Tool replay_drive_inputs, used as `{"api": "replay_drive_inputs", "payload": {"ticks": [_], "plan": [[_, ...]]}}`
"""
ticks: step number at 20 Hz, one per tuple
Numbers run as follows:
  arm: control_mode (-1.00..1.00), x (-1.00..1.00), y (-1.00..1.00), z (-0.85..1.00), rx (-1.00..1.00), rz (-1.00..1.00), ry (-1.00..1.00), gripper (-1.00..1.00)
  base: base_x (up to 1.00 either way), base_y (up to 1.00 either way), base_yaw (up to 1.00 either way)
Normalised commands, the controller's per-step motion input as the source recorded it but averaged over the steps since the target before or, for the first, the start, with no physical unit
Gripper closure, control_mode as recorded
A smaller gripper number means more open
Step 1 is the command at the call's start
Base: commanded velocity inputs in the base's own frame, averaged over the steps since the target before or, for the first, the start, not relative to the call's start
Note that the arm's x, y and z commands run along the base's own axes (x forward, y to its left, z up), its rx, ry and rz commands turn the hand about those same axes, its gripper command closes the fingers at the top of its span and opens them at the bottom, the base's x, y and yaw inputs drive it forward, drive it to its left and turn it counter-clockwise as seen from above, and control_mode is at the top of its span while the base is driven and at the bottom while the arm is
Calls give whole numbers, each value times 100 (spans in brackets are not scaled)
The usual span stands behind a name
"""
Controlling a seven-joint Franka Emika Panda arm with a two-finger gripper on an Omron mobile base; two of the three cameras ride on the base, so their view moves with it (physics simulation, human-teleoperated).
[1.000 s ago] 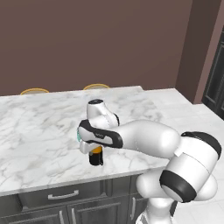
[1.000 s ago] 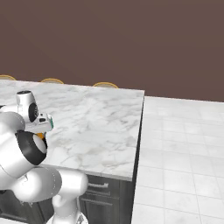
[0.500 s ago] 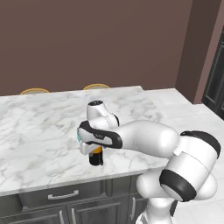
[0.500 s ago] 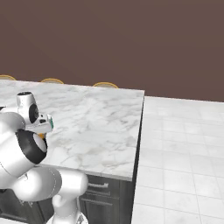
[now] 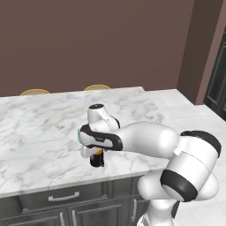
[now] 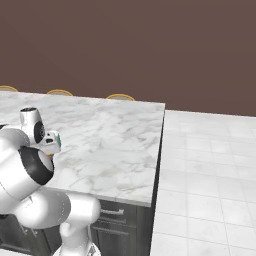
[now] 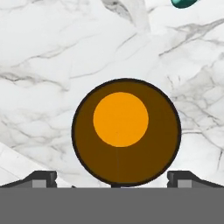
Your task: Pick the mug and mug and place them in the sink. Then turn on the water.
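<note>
My tool [image 7: 112,181] hangs directly above the black mug [image 7: 126,132], looking straight down into its orange inside. The jaws are spread wide: one dark fingertip [image 7: 41,178] stands to each side of the mug's rim, clear of it, with nothing pinched between them. The mug stands upright on the marble desk [image 7: 52,65], centred between my fingers.

In the left base view the tool [image 5: 96,155] sits low over the desk [image 5: 39,132], with the black mug [image 5: 97,159] just beneath it, close to the desk's near edge. A sliver of the teal mug [image 7: 183,3] shows just beyond the black one, off to one side of the tool and apart from it. From the right base view I can make out a teal patch [image 6: 58,141] beside my wrist and a bit of the black mug's orange inside below it.

Judgement: the step in hand is the pick of the first mug, at the approach stage. The grasp is not yet made.

The next move calls for a short straight descent until the fingers bracket the mug's wall, then a firm closing. The handle's direction I cannot tell from here. A skewed descent could tip the mug towards the desk edge.
</note>
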Motion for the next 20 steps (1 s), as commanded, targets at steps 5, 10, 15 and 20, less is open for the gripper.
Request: {"api": "replay_drive_inputs", "payload": {"ticks": [5,10,15,20], "plan": [[-100,0,0,-12,0,0,0,-100,0,0,0],[-100,0,0,-10,1,0,0,-100,0,0,0],[-100,-11,-1,-4,2,0,0,-100,0,0,0],[-100,-20,-1,0,3,0,0,-100,0,0,0]]}}
